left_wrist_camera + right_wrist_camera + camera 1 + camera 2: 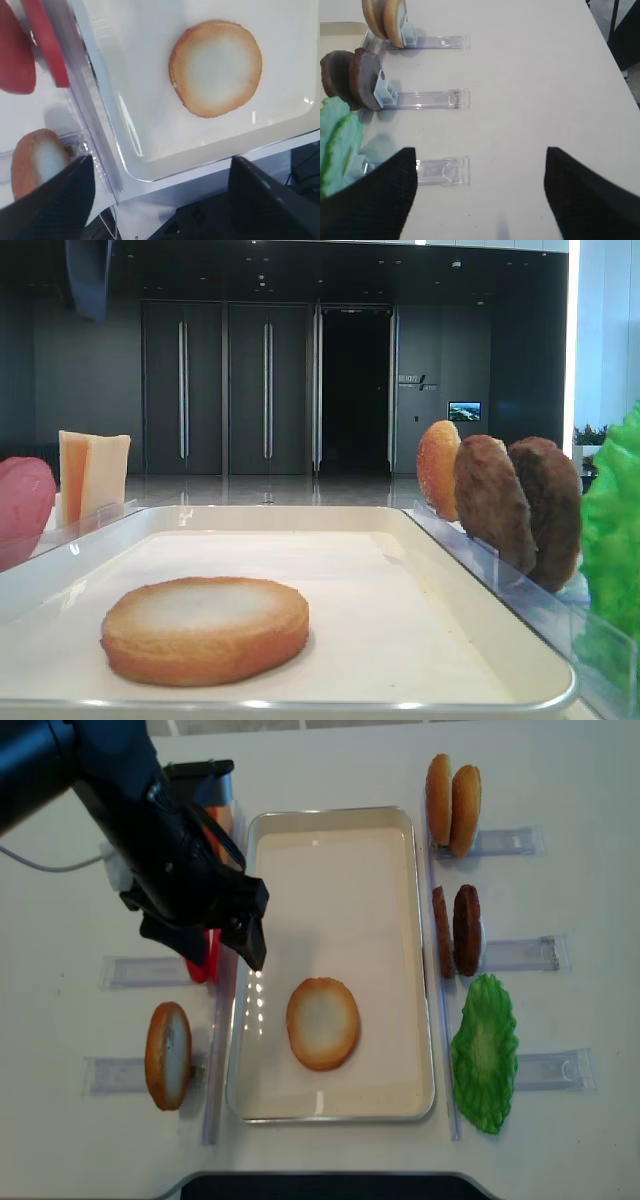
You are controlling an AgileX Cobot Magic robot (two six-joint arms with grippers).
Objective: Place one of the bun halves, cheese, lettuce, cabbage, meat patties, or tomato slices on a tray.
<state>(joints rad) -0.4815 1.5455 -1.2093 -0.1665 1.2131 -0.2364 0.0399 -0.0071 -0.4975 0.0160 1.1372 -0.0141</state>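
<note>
One bun half (322, 1023) lies flat, pale face up, in the cream tray (425, 960), also seen as bun half (216, 67) and bun half (205, 628). My left gripper (205, 948) hovers open and empty over the tray's left rim, above the tomato slices (20, 55); in its wrist view the left gripper (160, 200) holds nothing. Another bun half (168, 1055) stands left of the tray. Cheese (92, 472) stands at the far left. Two buns (452, 795), meat patties (455, 930) and lettuce (485, 1050) line the right side. My right gripper (480, 195) is open over bare table.
Clear plastic holders (525, 952) stick out from both long sides of the tray. A dark rounded shape shows just below the tray, with white table on either side of it. A cable (50, 865) trails at the far left.
</note>
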